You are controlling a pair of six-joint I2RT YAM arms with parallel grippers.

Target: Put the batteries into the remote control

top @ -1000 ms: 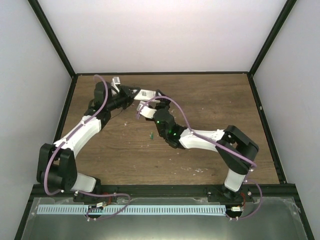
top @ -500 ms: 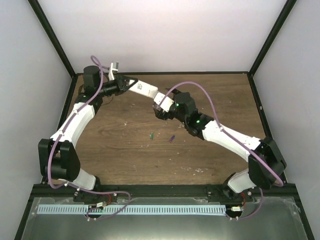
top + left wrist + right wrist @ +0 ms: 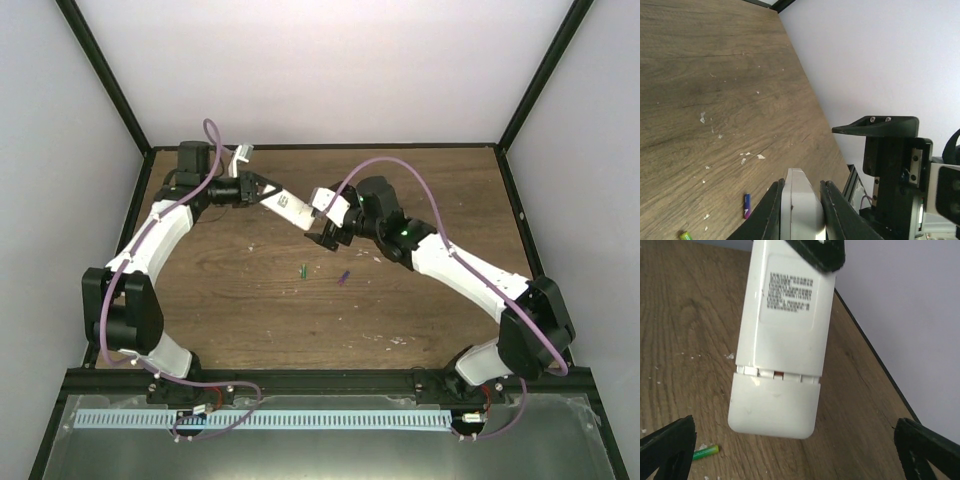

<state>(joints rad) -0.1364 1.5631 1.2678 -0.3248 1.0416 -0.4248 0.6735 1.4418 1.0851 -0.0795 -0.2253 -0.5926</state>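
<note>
The left claw [image 3: 262, 189] is clamped on the remote control [image 3: 291, 206]. Its two dark fingers [image 3: 771, 212] press the sides of the slim white bar near one end, so the rest of the bar juts out, held up off the wooden table [image 3: 220, 300] and pointing toward the other arm. From the right wrist camera it is the back of the remote that shows. There is a printed label [image 3: 790, 292] on the upper part and a seam across the body below it with a speck of red in the gap. Below that, a plain rounded section forms the free end.

The right claw [image 3: 322, 218] hangs just off that free end, spread wide and gripping nothing. Its fingertips [image 3: 667, 442] sit at the two bottom corners of its own camera's view, with the remote between and beyond them, touching neither.

Both batteries lie loose on the table, on the side of the remote nearer the arm bases and well apart from either claw. The green battery [image 3: 303, 270] is on the left and the purple battery [image 3: 343, 278] a little to its right — near each other, not touching. The left wrist camera looks down past the held remote and catches both, the purple one beside the finger in the picture and the green one at the bottom edge. Small white flecks are scattered over the wood around them.
</note>
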